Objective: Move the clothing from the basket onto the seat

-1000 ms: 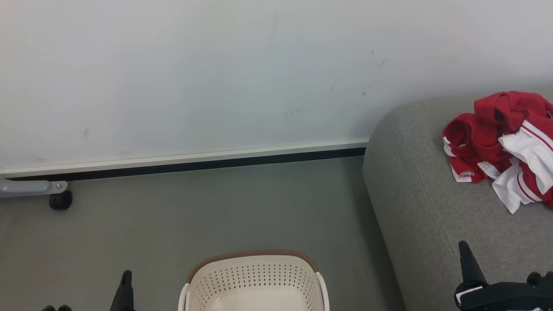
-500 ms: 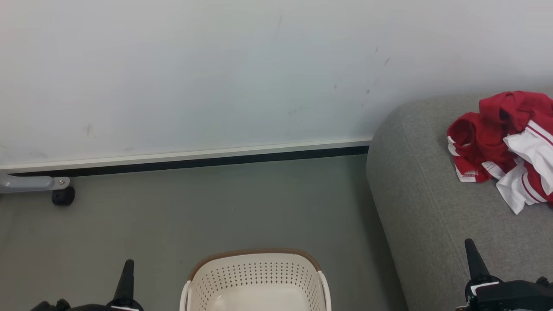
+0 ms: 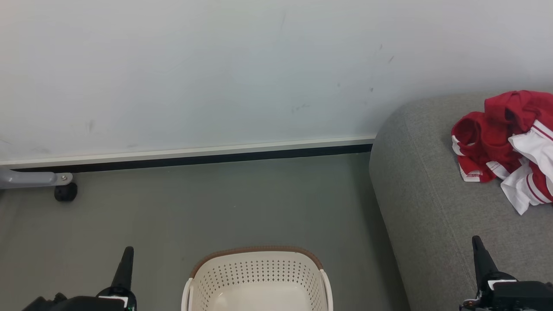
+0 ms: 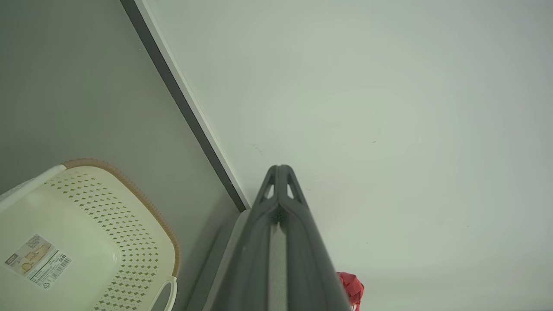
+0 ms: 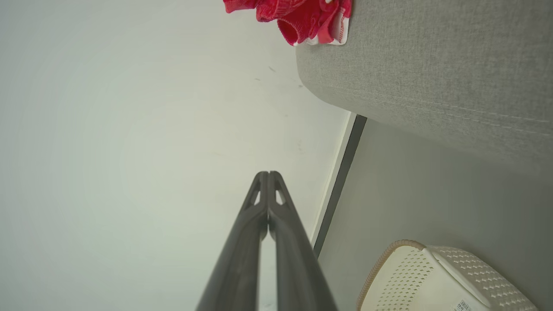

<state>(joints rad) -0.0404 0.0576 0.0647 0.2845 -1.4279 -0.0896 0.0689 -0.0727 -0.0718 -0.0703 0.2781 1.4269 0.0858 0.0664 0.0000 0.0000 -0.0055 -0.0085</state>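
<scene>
Far left, a grey leg [image 3: 30, 179] on a black caster [image 3: 65, 192] sits on the floor [image 3: 242, 203] by the wall [image 3: 216, 65]. Next comes the left hand [image 3: 128, 252] at the lower edge, pointing up and clenched: the wrist view has its two fingers [image 4: 302, 242] pressed together at the tip. Centre bottom, the basket [image 3: 259, 273] stands on the floor, a label [image 4: 36, 261] on its bare bottom. Right of it is the sofa [image 3: 423, 194], rounded end near the basket. Low against the sofa, the right hand [image 3: 476, 242] is clenched too, fingers closed tip to tip. And far right, the clothing [image 3: 488, 142]: a crumpled red-and-white heap lying on the sofa, well apart from the basket.
</scene>
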